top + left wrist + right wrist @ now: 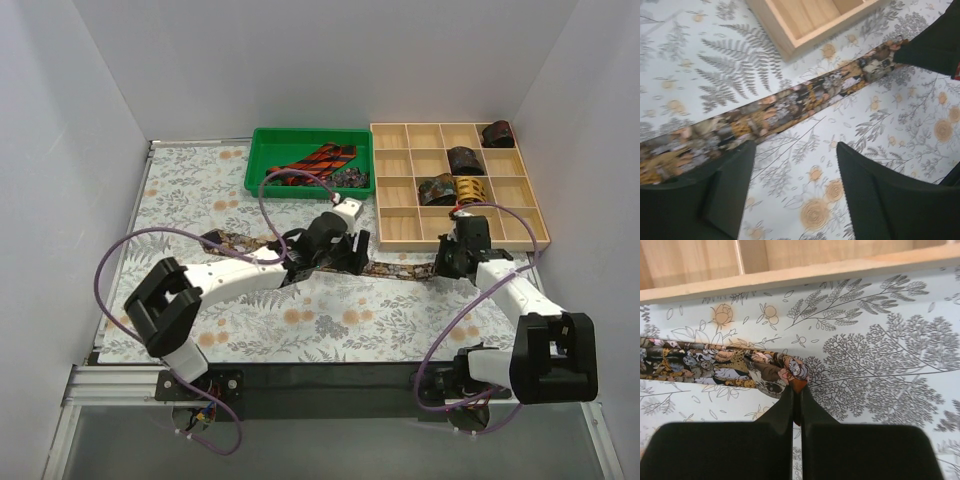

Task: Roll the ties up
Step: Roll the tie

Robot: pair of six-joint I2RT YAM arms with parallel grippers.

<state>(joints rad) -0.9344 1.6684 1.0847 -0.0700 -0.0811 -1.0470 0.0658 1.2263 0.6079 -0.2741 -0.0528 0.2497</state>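
Floral-print table covering (330, 320), with the pale wooden compartment tray (398, 215) and the green plastic bin (262, 160) sitting at its far side. The long dark brown-gold mottled fabric necktie (400, 270) is lying flat and unrolled across the covering, just in front of the tray, running between the two arms. The left gripper (796, 152) is hanging over it with jaws released, one finger overlapping the fabric and the other over bare covering. The right gripper (796, 390) is clenching only the very tip of the necktie.

Risk: so slight a pinch is probably inviting the tip to slip free once rolling begins. With the left jaws grasping nothing, the strip may end up dragging or skewing, giving a loose coil.

Four small rolled ties (464, 160) are sitting in tray compartments. In the top view the left arm is hiding the necktie's middle. Whether the left finger is touching the fabric cannot be told, and how much cloth the right fingers are biting is hard to judge.
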